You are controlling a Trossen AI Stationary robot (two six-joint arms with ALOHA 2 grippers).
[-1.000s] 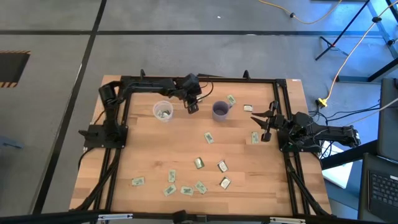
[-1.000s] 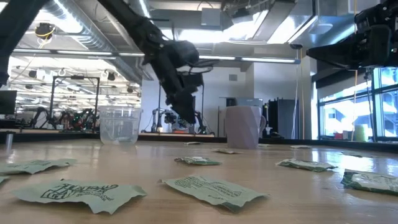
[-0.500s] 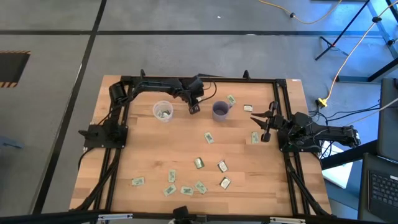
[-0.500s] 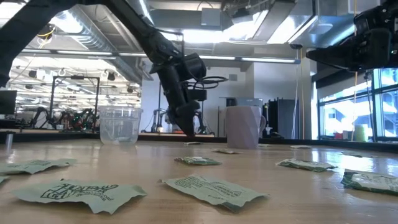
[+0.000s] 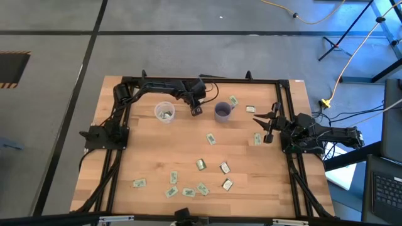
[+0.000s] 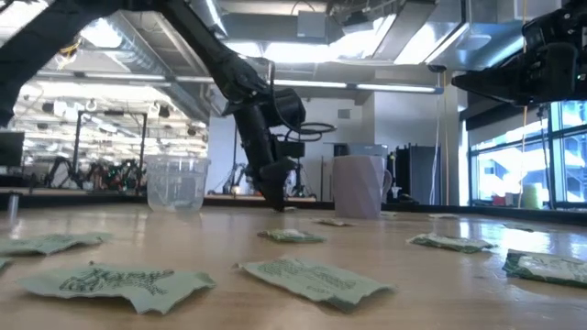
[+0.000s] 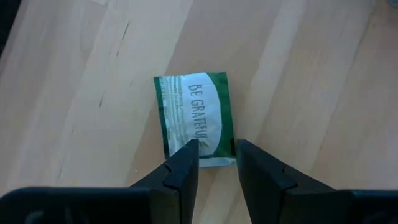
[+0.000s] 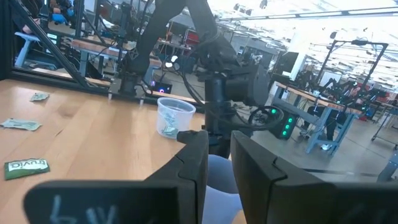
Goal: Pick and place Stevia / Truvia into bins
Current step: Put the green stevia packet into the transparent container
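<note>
A green and white Stevia / Truvia packet (image 7: 194, 115) lies flat on the wood between the clear plastic cup (image 5: 164, 112) and the purple-grey mug (image 5: 222, 111). My left gripper (image 7: 216, 146) (image 5: 196, 111) stands just above it, pointing steeply down and open by a narrow gap, its fingertips over the packet's near short edge. The clear cup holds a few packets. My right gripper (image 8: 217, 155) (image 5: 269, 129) waits level at the table's right side, slightly open with nothing between its fingers. My left gripper has its fingertips (image 7: 186, 152) at the packet's short edge (image 7: 208, 158), coming from above. I cannot tell whether they touch the packet, which lies flat on the table.
Several more packets lie scattered: near the mug (image 5: 233, 100) (image 5: 250, 109), mid-table (image 5: 210, 139) (image 5: 201, 164), by the right gripper (image 5: 257, 139), and toward the near edge (image 5: 173, 177) (image 5: 139, 183). Black frame rails (image 5: 207, 80) run along the far edge and both sides.
My left gripper has gone down toward the table and a little toward the mug, tipping steeper, and now hangs just over the packet between the cup and the mug.
</note>
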